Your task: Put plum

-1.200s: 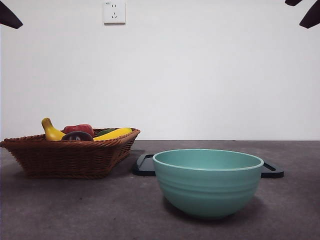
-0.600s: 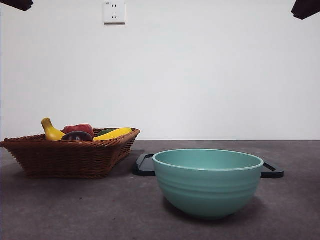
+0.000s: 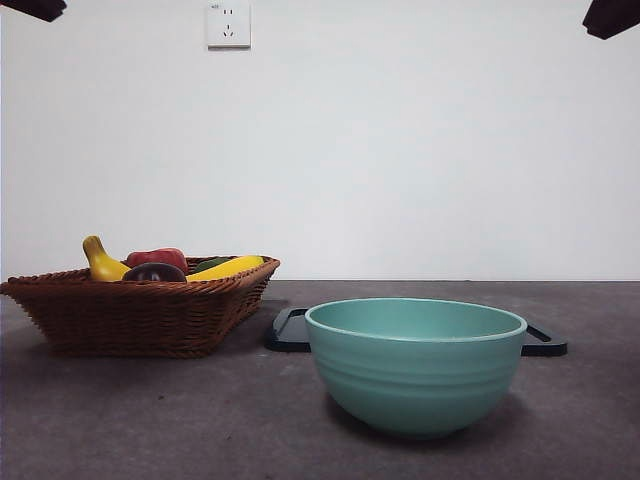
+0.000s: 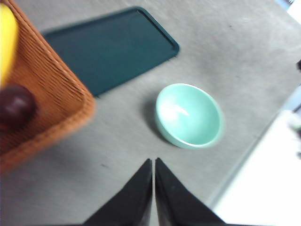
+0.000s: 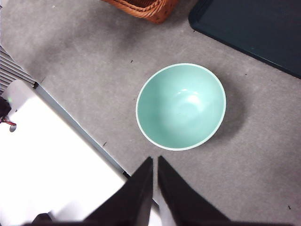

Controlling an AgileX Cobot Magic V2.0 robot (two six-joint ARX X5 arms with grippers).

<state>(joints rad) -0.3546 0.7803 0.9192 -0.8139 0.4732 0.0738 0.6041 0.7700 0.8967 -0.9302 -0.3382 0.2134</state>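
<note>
You see the plum (image 3: 154, 272) lying in the wicker basket (image 3: 140, 315), which stands on the grey counter (image 3: 150, 420) to the left of the green bowl (image 3: 416, 365). In the basket the plum sits at the front, just beside the yellow banana (image 3: 102, 262) and in front of the red fruit (image 3: 157, 257); another yellow fruit (image 3: 226, 267) lies nearer to the bowl. In the left wrist view the plum (image 4: 15, 107) rests inside the basket (image 4: 51, 101), near its corner, well apart from the bowl (image 4: 189, 115).

Behind the bowl a dark tray (image 3: 290, 330) lies flat on the counter, between the bowl and the basket and reaching past the bowl on its far side.

Your left hand (image 4: 153, 162) is clenched and grasps nothing; it hangs high above the counter, beside the bowl. Your right hand (image 5: 154, 160) is also clenched and holds nothing, high over the counter to the right of the bowl (image 5: 181, 106). The bowl has nothing in it.
</note>
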